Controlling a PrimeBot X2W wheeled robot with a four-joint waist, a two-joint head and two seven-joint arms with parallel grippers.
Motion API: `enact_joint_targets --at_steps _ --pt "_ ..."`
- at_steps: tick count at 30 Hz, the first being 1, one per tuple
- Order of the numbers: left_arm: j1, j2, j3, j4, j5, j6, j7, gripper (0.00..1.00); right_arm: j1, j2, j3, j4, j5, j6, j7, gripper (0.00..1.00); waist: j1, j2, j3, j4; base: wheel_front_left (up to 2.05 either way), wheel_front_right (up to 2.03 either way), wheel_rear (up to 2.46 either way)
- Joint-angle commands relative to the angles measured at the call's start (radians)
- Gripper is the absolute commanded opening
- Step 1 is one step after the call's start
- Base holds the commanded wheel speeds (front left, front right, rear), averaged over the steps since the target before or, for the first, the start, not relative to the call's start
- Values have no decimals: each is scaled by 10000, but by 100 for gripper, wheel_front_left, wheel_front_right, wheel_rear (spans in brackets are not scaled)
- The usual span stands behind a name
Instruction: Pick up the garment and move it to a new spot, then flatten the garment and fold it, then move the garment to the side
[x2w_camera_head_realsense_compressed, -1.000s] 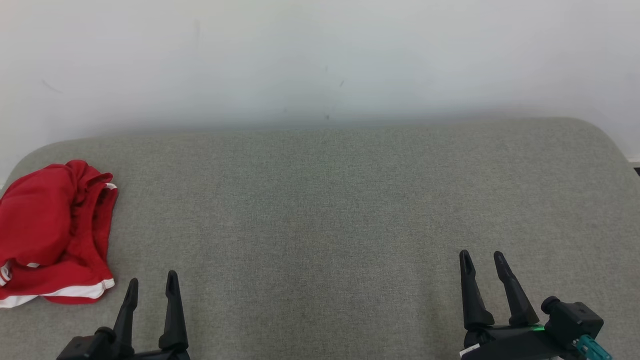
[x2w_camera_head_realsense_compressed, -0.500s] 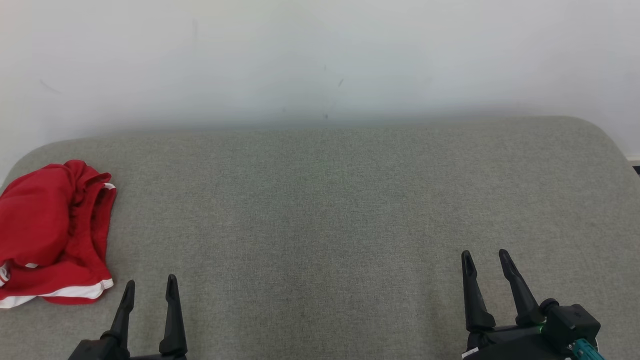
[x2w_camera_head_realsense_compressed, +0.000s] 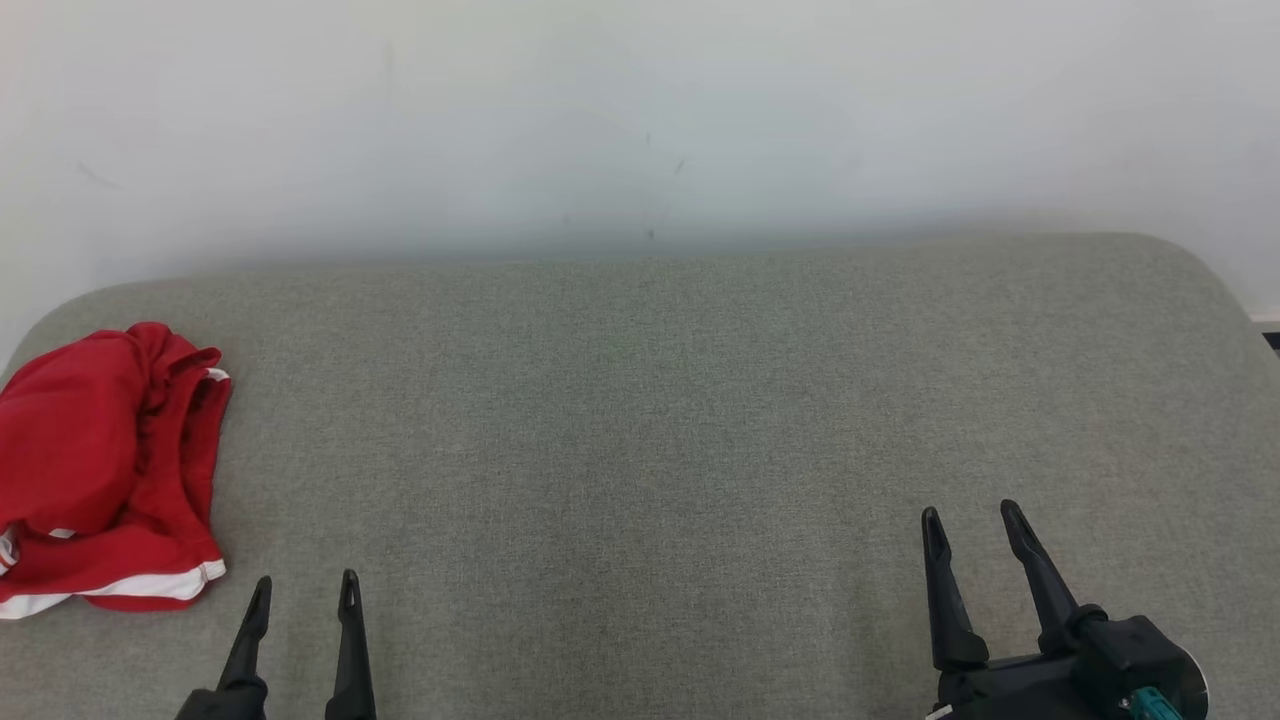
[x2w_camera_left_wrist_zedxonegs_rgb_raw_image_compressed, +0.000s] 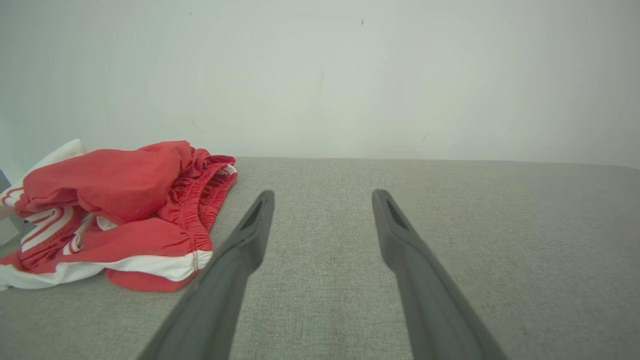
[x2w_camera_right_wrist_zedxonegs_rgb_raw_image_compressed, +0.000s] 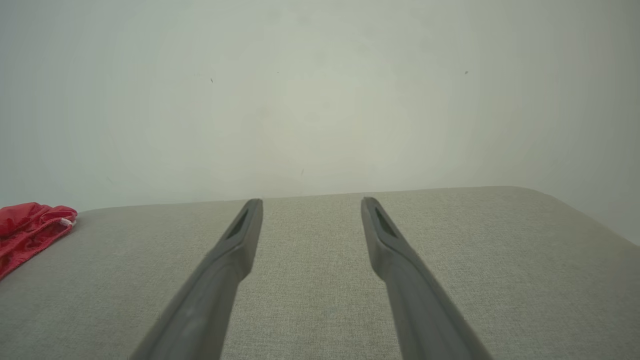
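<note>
The garment (x2w_camera_head_realsense_compressed: 100, 470) is a crumpled pair of red shorts with white trim, lying at the far left of the grey cushioned surface (x2w_camera_head_realsense_compressed: 640, 420). The left wrist view shows the garment (x2w_camera_left_wrist_zedxonegs_rgb_raw_image_compressed: 115, 210) to the left of the fingers, its elastic waistband facing them. Low in the head view, just right of the garment and apart from it, my left gripper (x2w_camera_head_realsense_compressed: 305, 585) stands open and empty. My right gripper (x2w_camera_head_realsense_compressed: 970, 515) is open and empty at the lower right, far from the garment (x2w_camera_right_wrist_zedxonegs_rgb_raw_image_compressed: 30, 230).
A plain white wall (x2w_camera_head_realsense_compressed: 640, 120) rises right behind the grey surface. The surface has rounded back corners at left and right (x2w_camera_head_realsense_compressed: 1180, 260). A dark strip shows past its right edge (x2w_camera_head_realsense_compressed: 1272, 340).
The left gripper has shifted slightly toward the bottom edge of the head view; the right one's fingertips are about where they were. The garment lies as before.
</note>
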Motion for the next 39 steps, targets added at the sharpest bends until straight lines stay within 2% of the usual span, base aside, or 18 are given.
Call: enact_joint_targets --at_steps 1,4,12,39 --pt "-16 39 28 37 227 49 -88 100 79 2 -12 16 -219 -20 -55 100 0 0 -6 -2 0 0 0" --pt "-71 39 33 118 474 66 -137 100 100 2 -40 56 -467 -21 -122 100 0 0 -34 2 0 0 0" --pt "-54 39 109 282 322 81 -122 100 115 4 -157 210 -550 -21 -90 100 0 0 -152 14 0 0 0" --pt "-52 38 212 959 179 77 -123 100 -1 4 -159 1170 -365 -21 -91 100 0 0 -330 15 0 0 0"
